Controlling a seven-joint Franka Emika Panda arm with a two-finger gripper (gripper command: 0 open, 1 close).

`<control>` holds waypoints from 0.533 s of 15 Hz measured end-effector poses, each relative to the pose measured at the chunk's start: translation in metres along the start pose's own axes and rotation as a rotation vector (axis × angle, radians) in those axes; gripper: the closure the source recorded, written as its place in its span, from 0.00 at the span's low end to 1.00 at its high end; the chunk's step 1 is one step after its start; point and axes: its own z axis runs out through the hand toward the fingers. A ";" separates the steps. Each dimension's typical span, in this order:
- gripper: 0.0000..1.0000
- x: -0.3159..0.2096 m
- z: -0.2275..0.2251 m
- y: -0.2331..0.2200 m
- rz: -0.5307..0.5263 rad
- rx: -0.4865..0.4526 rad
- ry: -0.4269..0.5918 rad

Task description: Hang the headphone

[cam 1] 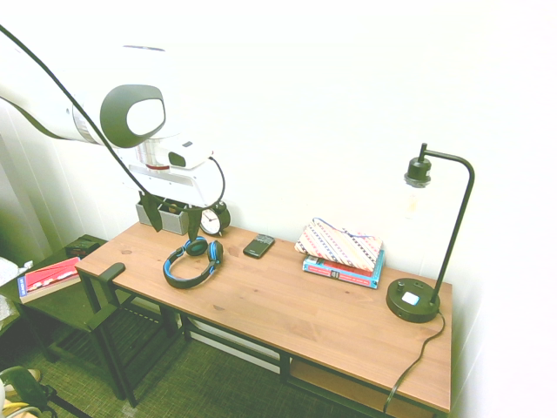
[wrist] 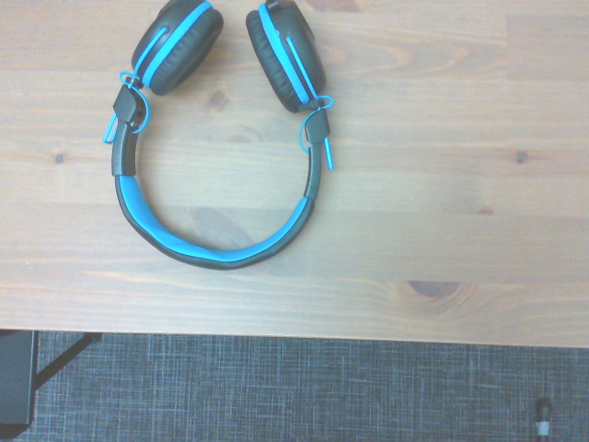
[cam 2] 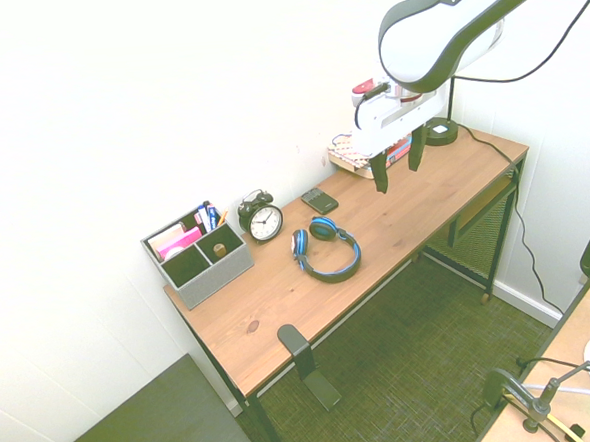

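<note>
Wrist view shows the headphones (wrist: 221,254) lying flat on the tabletop (wrist: 442,184) below the jaws (cam 2: 398,169) — a black curved headband lined in bright blue, two round padded black cups ringed with blue, thin blue loops at the hinges. The jaws stand apart, holding nothing. The tabletop is brown wood, streaked with grain and dark knots; lower than the jaws lies woven grey carpet (wrist: 304,391) — finely crosshatched.

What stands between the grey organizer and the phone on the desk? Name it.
The black alarm clock stands between the organizer and the phone, as the second exterior view shows.
</note>
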 end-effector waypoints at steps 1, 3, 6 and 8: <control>0.00 0.000 0.001 0.000 0.001 -0.002 -0.001; 0.00 0.002 0.007 0.000 -0.060 -0.032 0.015; 0.00 -0.002 0.051 -0.023 -0.240 -0.063 0.056; 0.00 -0.017 0.089 -0.047 -0.367 -0.091 0.055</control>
